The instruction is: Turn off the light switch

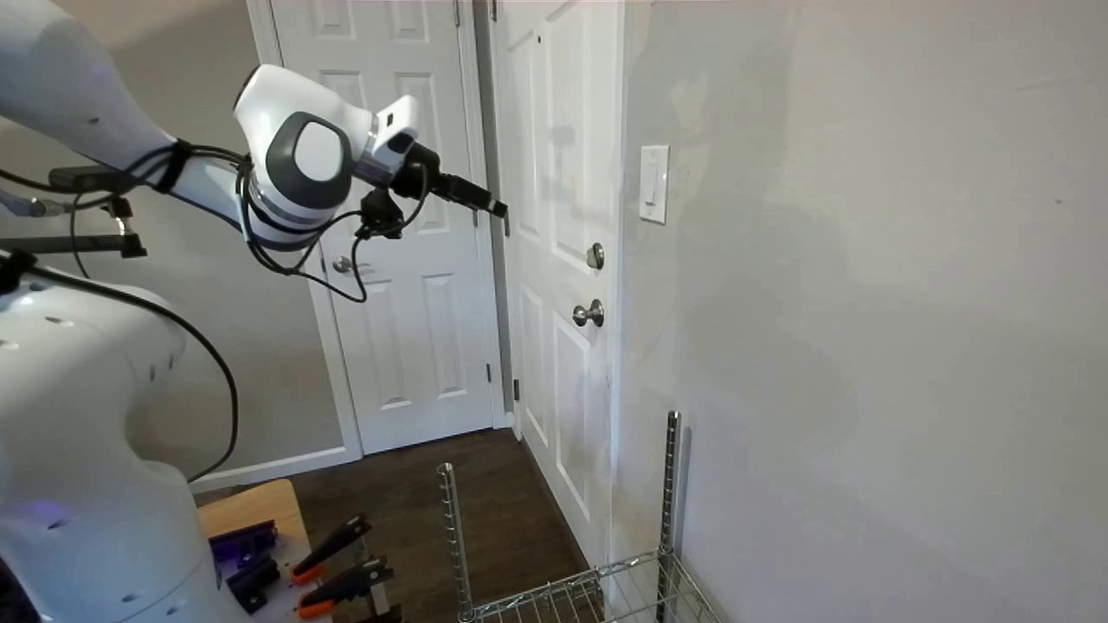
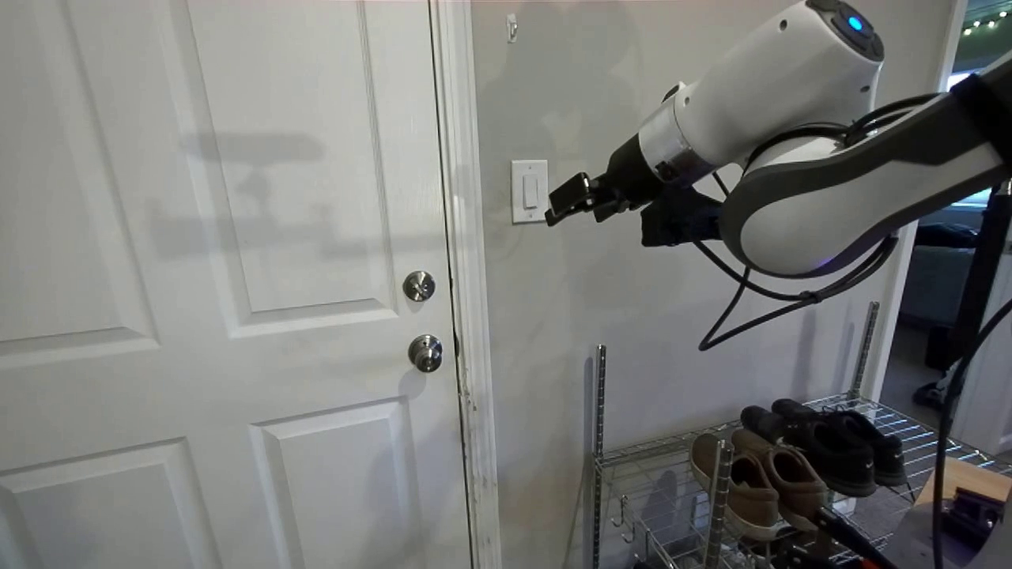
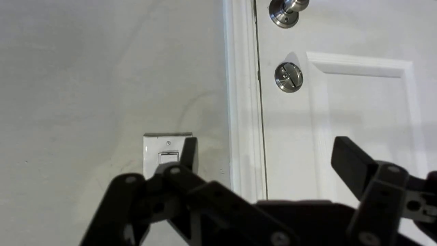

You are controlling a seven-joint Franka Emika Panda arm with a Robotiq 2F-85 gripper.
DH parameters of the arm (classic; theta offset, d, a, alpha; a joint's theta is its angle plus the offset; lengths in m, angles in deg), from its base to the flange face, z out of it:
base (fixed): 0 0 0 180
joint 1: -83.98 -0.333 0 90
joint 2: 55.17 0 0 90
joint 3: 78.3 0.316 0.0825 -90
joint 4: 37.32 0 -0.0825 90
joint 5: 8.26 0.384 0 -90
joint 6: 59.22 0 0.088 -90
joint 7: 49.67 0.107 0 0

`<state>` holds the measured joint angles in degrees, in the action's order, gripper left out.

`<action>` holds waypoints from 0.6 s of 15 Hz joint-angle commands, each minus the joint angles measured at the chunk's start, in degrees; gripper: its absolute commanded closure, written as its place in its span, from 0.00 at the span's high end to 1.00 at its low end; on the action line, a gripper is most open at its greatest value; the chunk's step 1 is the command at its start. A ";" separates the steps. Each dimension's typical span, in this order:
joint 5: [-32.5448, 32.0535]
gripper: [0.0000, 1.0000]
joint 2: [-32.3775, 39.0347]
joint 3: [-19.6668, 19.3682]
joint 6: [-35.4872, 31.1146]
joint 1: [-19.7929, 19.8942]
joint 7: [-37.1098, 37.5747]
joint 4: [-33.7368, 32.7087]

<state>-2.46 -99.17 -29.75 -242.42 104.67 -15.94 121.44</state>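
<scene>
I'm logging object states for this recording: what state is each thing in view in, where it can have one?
Light switch: on or off, cannot tell
Gripper: open, holding nothing
Door beside the switch: shut
Deadbolt: turned to a slant; locked or not, cannot tell
Other door: shut
Indicator light: lit blue

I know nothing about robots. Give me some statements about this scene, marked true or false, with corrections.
1. The light switch is on the wall. True.
2. The gripper is open. True.
3. The gripper touches the light switch. False: in an exterior view, a gap separates its fingertips from it.
4. Every shoe is black. False: brown shoes rest beside black shoes on the wire rack.
5. On the door beside the light switch, the knob is below the lock in both exterior views. True.
</scene>
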 commanded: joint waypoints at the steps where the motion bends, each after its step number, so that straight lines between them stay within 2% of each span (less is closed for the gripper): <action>1: 2.16 1.00 0.45 1.92 -0.70 0.63 -1.34 0.48; 5: 1.68 1.00 2.02 2.51 -0.73 0.72 -2.38 0.09; 9: 1.58 1.00 3.40 1.13 -1.63 0.61 -3.41 0.09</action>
<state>-1.94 -97.72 -27.68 -242.34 104.98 -16.37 121.55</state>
